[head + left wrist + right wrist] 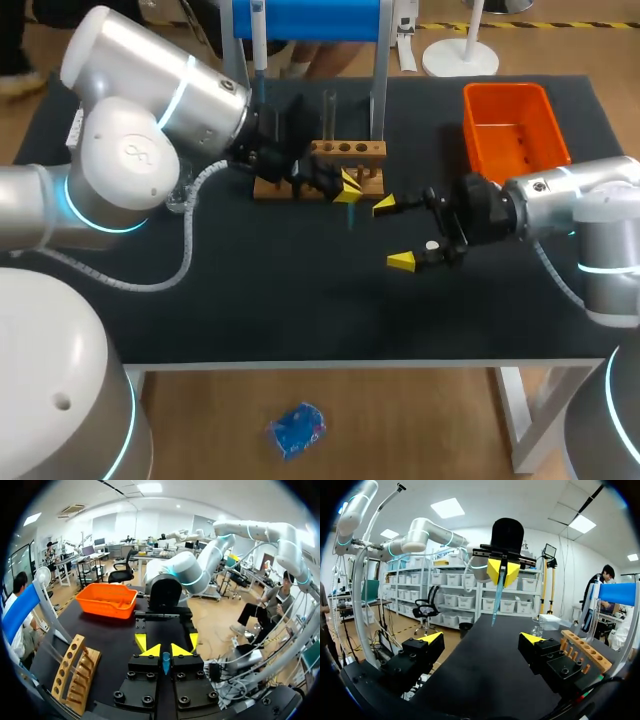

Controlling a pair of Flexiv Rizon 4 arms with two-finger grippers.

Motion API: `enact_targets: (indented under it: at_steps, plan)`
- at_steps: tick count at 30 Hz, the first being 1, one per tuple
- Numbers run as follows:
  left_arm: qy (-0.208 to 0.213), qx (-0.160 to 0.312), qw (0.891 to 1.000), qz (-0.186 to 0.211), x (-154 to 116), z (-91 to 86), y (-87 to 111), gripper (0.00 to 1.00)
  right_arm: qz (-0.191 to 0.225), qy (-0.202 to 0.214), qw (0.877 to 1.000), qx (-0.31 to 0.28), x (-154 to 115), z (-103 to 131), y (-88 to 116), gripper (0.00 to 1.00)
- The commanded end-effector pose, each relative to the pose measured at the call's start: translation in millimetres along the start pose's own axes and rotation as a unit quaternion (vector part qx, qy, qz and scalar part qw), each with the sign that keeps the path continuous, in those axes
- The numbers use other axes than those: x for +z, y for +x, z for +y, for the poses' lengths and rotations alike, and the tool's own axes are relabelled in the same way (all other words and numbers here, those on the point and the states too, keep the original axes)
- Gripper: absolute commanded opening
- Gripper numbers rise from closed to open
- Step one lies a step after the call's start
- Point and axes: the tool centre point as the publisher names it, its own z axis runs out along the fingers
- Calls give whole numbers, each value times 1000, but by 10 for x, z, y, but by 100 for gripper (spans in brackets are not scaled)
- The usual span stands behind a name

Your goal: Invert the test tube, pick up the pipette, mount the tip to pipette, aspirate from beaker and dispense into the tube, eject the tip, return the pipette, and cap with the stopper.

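My left gripper [349, 189] hangs just in front of the wooden rack [346, 150], shut on a translucent blue pipette tip [350, 213] that points down at the table. The right wrist view shows that pipette tip [497, 600] pinched between the left gripper's yellow fingertips [493, 570]. From the left wrist, only the tip's upper end [166, 663] shows between my shut left gripper [166, 651]. My right gripper [393, 233] stands open and empty, right of the tip [481, 639]. A clear test tube [329, 112] stands upright in the rack. The pipette [258, 40] hangs on the blue stand.
An orange bin [512, 125] sits at the back right of the black table [300, 300]. A clear glass beaker [537, 626] stands beyond the rack [582, 652] in the right wrist view. The rack [74, 679] and bin [107, 600] also show from the left wrist.
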Motion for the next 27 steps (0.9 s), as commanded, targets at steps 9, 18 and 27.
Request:
enact_targets:
  at_steps: [9, 18, 27]
  plan:
    - [12, 10, 1000, -9, 68, 14, -59, 0, -1, 1, 1000, 0, -2, 5, 9, 100]
    - [12, 10, 1000, -9, 68, 14, -59, 0, -8, -7, 1000, 18, 41, 74, -102, 100]
    - [12, 10, 1000, -9, 68, 14, -59, 0, -15, -13, 999, 42, 200, 221, -176, 100]
